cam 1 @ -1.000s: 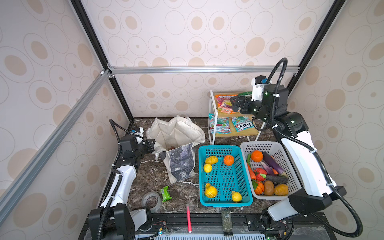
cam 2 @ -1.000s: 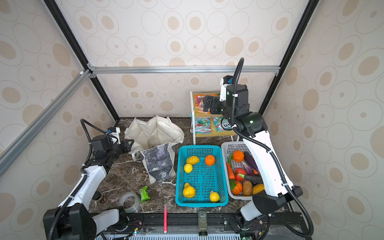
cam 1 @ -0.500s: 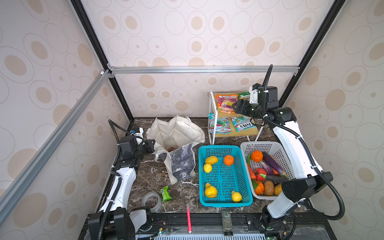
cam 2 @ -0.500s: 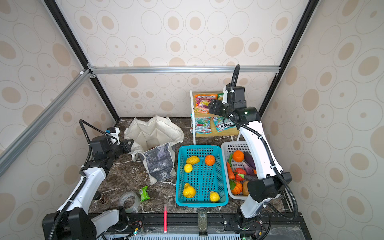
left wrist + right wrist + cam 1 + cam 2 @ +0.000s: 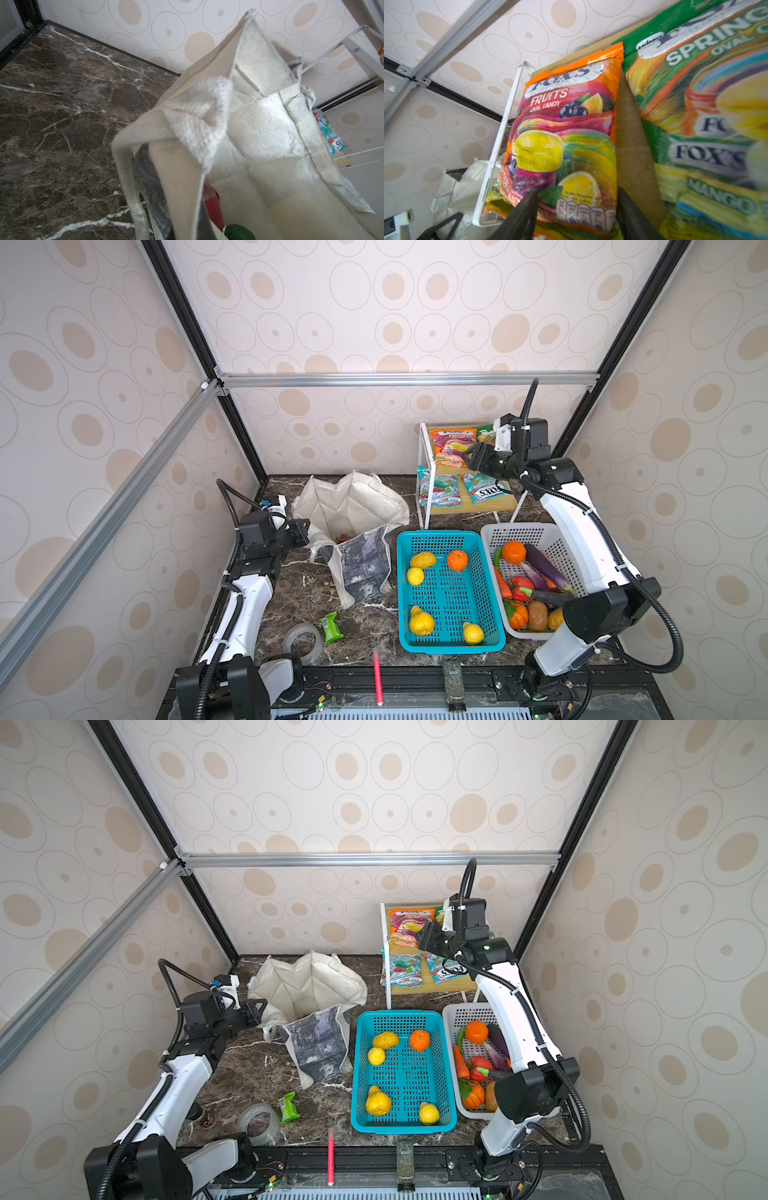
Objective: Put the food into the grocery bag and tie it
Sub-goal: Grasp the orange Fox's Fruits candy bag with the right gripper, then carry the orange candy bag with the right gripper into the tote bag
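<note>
On my right wrist feed I can read the orange packet (image 5: 566, 133): "FOX'S", then "FRUITS" and "OVAL CANDY". The green packet (image 5: 706, 124) beside it says "SPRING", "OVAL" with the next word cut off, "FOX'S" and "MANGO". In both top views a teal packet (image 5: 484, 491) (image 5: 446, 970) shows "FOX'S" upside down. The finer print I can't make out.

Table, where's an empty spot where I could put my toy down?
Biggest bare patch of table: between the left arm, the grocery bag and the tape roll. A smaller one: between the green packet and the teal basket. The right side is crowded: teal basket, white basket and shelf rack stand packed together.
</note>
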You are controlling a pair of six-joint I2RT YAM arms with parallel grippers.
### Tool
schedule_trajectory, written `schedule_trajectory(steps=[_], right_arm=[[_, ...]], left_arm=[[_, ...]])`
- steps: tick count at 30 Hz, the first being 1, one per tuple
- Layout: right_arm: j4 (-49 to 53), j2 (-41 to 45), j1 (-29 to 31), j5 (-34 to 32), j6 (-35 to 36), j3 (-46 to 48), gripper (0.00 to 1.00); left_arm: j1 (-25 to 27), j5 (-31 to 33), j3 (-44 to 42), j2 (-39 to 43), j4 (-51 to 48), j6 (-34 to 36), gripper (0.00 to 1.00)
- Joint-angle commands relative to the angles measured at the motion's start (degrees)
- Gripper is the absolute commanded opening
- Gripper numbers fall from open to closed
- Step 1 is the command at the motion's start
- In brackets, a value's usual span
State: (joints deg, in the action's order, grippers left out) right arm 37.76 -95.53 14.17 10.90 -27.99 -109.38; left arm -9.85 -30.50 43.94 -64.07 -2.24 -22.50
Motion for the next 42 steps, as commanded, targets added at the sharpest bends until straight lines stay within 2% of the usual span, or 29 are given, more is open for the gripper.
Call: schedule_trajectory(steps=[1, 8, 10, 12, 18, 22, 27, 36, 42], right_arm=[[-2.4, -0.1, -0.1, 1.2, -1.3, 1.0, 0.51], [-3.0, 1.5, -0.1, 1.9, -1.3, 1.0, 0.12], [-2.4, 1.5, -0.1, 2.3, -1.0, 0.1, 0.04], [-1.4, 1.4, -0.1, 2.7, -0.5, -1.2, 0.01], [-1.0, 2.7, 0.1, 5.2, -0.3, -3.4, 0.0], [-0.5, 2.7, 0.7, 9.2, 1.0, -6.7, 0.0], [4.8, 1.1, 1.6, 8.9, 3.6, -13.7, 0.0], [4.5, 6.3, 9.2, 7.7, 5.9, -14.4, 0.0], [5.0, 8.0, 18.2, 6.7, 6.8, -14.4, 0.0]], left_arm=[[0.1, 0.3, 0.3, 0.9, 0.8, 1.9, 0.0], [0.2, 0.3, 0.3, 0.8, 0.7, 1.9, 0.0], [0.1, 0.5, 0.3, 0.9, 0.7, 1.9, 0.0], [0.1, 0.5, 0.2, 1.0, 0.8, 1.9, 0.0], [0.1, 0.6, 0.3, 0.8, 0.8, 1.8, 0.0], [0.1, 0.4, 0.2, 0.8, 1.0, 1.7, 0.0], [0.2, 0.3, 0.2, 0.7, 0.9, 1.7, 0.0], [0.1, 0.0, 0.2, 0.5, 1.0, 1.5, 0.0], [0.2, -0.3, 0.2, 0.2, 1.2, 1.3, 0.0]])
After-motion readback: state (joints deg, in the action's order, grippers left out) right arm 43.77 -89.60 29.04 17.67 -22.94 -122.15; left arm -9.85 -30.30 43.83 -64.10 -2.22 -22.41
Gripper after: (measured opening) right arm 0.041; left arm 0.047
